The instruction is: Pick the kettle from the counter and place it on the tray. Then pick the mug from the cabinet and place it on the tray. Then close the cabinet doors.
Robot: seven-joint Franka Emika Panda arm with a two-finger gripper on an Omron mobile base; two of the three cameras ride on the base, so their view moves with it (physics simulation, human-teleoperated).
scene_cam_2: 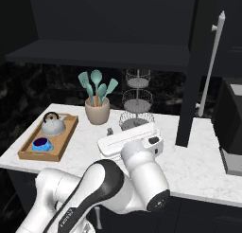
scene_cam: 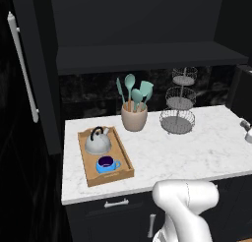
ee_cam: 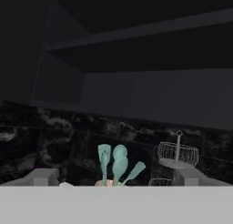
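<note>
The arm [scene_cam_2: 101, 189] is glossy white, built of rounded, bulbous shells with a broad dark band at the joint between two segments. Small dark lettering runs along its lower link. The hand [scene_cam_2: 130, 142] is a flat white block with ribbed edging and a small dark oval inset on its side. In the left base view a smooth white elbow shell [scene_cam: 186, 206] shows, unmarked.

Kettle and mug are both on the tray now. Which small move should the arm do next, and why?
Probably reach toward one open cabinet door and its bar handle to start swinging it shut. The kettle and mug already sit in the tray, while both doors stand open, and the gripper hangs low over the counter.
</note>
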